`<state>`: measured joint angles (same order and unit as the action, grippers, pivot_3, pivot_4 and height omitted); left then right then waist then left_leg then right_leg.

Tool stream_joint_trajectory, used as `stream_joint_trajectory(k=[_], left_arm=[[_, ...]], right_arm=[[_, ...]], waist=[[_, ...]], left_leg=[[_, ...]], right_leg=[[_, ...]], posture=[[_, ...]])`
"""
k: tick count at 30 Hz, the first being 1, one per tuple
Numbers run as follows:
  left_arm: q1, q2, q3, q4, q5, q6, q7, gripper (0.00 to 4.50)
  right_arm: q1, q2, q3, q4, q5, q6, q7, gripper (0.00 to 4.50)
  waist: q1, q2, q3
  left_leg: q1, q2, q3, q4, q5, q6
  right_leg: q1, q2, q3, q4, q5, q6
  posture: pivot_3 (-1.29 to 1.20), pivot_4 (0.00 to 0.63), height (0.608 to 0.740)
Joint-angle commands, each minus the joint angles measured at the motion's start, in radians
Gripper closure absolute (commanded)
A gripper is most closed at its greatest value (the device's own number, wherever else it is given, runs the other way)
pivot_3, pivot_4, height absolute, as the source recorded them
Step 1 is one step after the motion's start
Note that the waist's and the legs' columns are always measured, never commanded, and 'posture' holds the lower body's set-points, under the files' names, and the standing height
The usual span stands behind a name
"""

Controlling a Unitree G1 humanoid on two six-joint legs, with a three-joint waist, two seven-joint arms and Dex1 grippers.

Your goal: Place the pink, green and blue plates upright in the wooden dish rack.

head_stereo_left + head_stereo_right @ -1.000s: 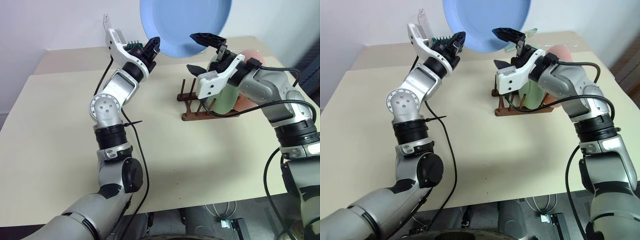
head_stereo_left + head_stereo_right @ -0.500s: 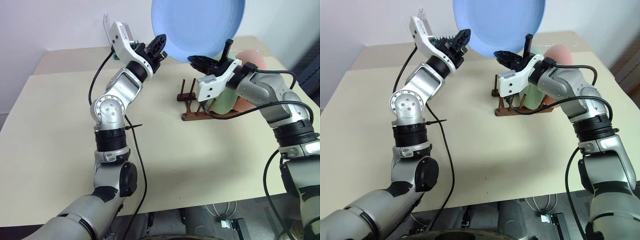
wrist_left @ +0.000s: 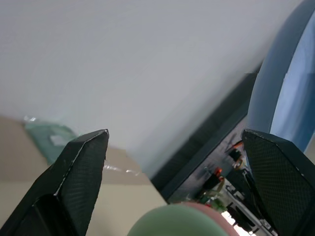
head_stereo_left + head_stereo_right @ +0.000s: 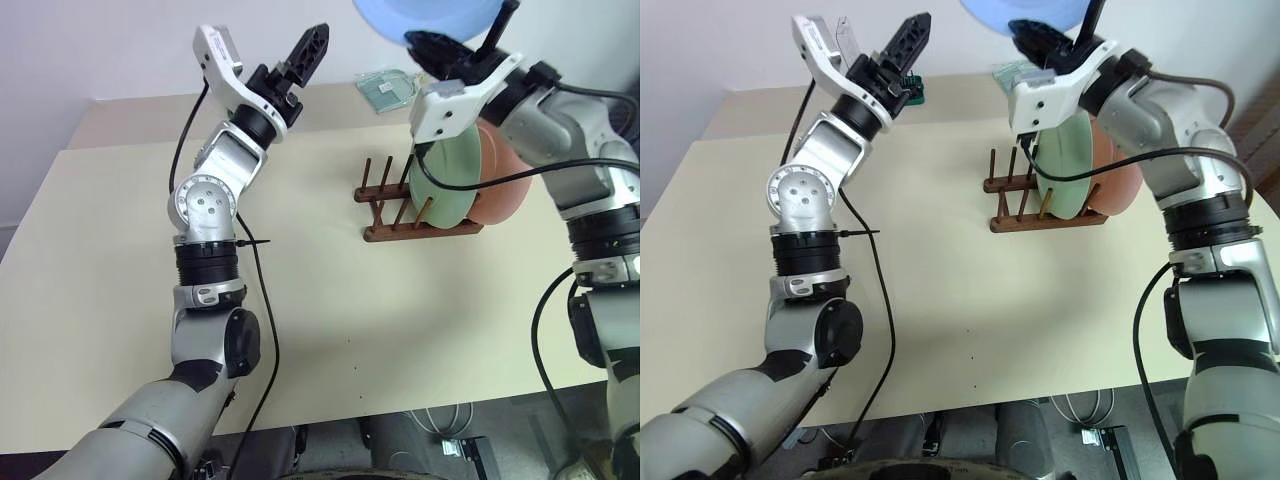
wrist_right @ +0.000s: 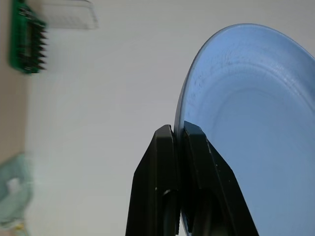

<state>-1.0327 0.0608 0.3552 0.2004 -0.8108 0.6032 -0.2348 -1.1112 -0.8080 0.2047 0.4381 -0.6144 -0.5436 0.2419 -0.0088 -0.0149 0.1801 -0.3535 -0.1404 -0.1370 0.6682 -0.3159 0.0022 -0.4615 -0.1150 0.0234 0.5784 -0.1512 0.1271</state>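
The blue plate [image 4: 430, 14] hangs high above the wooden dish rack [image 4: 400, 226], its top cut off by the view's edge. My right gripper [image 4: 425, 42] is shut on its lower rim; in the right wrist view the fingers [image 5: 162, 162] pinch the plate's edge [image 5: 246, 123]. My left gripper [image 4: 298, 55] stands open to the left of the plate, apart from it, with nothing between its fingers [image 3: 78, 167]. The green plate [image 4: 445, 170] stands upright in the rack. The pink plate [image 4: 503, 175] stands right behind it.
The rack sits at the right back of the beige table [image 4: 330, 310]. A small greenish packet [image 4: 385, 88] lies on the table behind the rack. The rack's left pegs [image 4: 375, 180] are free. A pale wall rises behind the table.
My left gripper has let go of the blue plate and opened. My right gripper has shut on the plate's rim and carried it up and to the right, above the rack.
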Motion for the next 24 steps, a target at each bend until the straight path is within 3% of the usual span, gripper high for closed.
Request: stream_joint_trajectory(k=[1, 5, 7, 9, 11, 14, 16, 20, 24], left_arm=[[-0.019, 0.109, -0.092, 0.032, 0.109, -0.047, -0.133, 0.08], [-0.013, 0.255, -0.278, 0.087, 0.368, -0.27, -0.3, 0.08], [-0.001, 0.301, -0.344, 0.107, 0.46, -0.375, -0.37, 0.08], [0.0, 0.307, -0.336, 0.139, 0.449, -0.399, -0.413, 0.08], [0.039, 0.347, -0.342, 0.13, 0.41, -0.382, -0.559, 0.08], [0.074, 0.338, -0.267, 0.126, 0.222, -0.213, -0.715, 0.08], [0.068, 0.327, -0.24, 0.149, 0.185, -0.159, -0.722, 0.08], [0.116, 0.359, -0.291, 0.065, 0.257, -0.253, -0.797, 0.08], [0.148, 0.424, -0.289, 0.036, 0.246, -0.222, -0.886, 0.08]], right_arm=[[-0.056, 0.026, -0.177, 0.018, 0.351, 0.007, 0.095, 4.5], [-0.094, 0.113, -0.348, -0.051, 0.782, 0.239, 0.274, 4.5], [-0.102, 0.122, -0.415, -0.064, 0.896, 0.333, 0.301, 4.5], [-0.1, 0.139, -0.465, -0.112, 1.03, 0.468, 0.329, 4.5], [-0.085, 0.178, -0.549, -0.255, 1.375, 0.778, 0.327, 4.5], [0.079, 0.136, -0.453, -0.451, 1.474, 1.057, 0.406, 4.5], [0.127, 0.144, -0.463, -0.516, 1.542, 1.135, 0.405, 4.5], [0.092, 0.263, -0.575, -0.567, 1.816, 1.245, 0.193, 4.5], [0.082, 0.281, -0.638, -0.543, 2.006, 1.319, 0.084, 4.5]], waist=[[-0.003, 0.0, 0.0], [-0.011, 0.001, 0.0], [-0.009, 0.001, 0.0], [-0.003, 0.001, -0.001], [-0.004, 0.002, -0.001], [-0.005, 0.006, -0.004], [-0.005, 0.006, -0.004], [-0.005, 0.007, -0.003], [-0.003, 0.006, -0.004]], left_leg=[[0.0, 0.0, 0.0, 0.0, 0.0, 0.0], [0.002, 0.002, 0.001, -0.001, 0.0, 0.0], [0.001, 0.003, 0.001, -0.001, 0.0, 0.0], [0.0, 0.003, 0.0, -0.001, 0.0, 0.0], [0.0, 0.003, 0.0, -0.001, 0.0, 0.0], [-0.001, 0.006, -0.001, -0.002, 0.0, 0.0], [-0.002, 0.006, -0.001, -0.001, 0.0, 0.001], [-0.002, 0.006, 0.001, 0.001, 0.0, 0.0], [-0.002, 0.007, 0.001, 0.0, 0.0, 0.0]], right_leg=[[0.0, 0.0, 0.0, -0.001, 0.0, 0.0], [0.001, 0.002, 0.0, -0.001, 0.001, -0.002], [0.001, 0.002, 0.0, -0.001, 0.002, -0.002], [0.001, 0.002, -0.001, 0.0, 0.002, -0.003], [0.001, 0.002, -0.001, 0.0, 0.002, -0.003], [-0.001, 0.003, -0.002, 0.0, 0.002, -0.003], [-0.001, 0.004, -0.003, 0.001, 0.002, -0.004], [-0.002, 0.003, -0.001, 0.001, 0.004, -0.005], [-0.003, 0.004, -0.002, 0.001, 0.004, -0.005]], posture=[[0.0, 0.15, 0.74], [0.0, 0.15, 0.74], [0.0, 0.15, 0.74], [0.0, 0.15, 0.74], [0.0, 0.15, 0.74], [0.0, 0.15, 0.74], [0.0, 0.15, 0.74], [0.0, 0.15, 0.74], [0.0, 0.15, 0.74]])
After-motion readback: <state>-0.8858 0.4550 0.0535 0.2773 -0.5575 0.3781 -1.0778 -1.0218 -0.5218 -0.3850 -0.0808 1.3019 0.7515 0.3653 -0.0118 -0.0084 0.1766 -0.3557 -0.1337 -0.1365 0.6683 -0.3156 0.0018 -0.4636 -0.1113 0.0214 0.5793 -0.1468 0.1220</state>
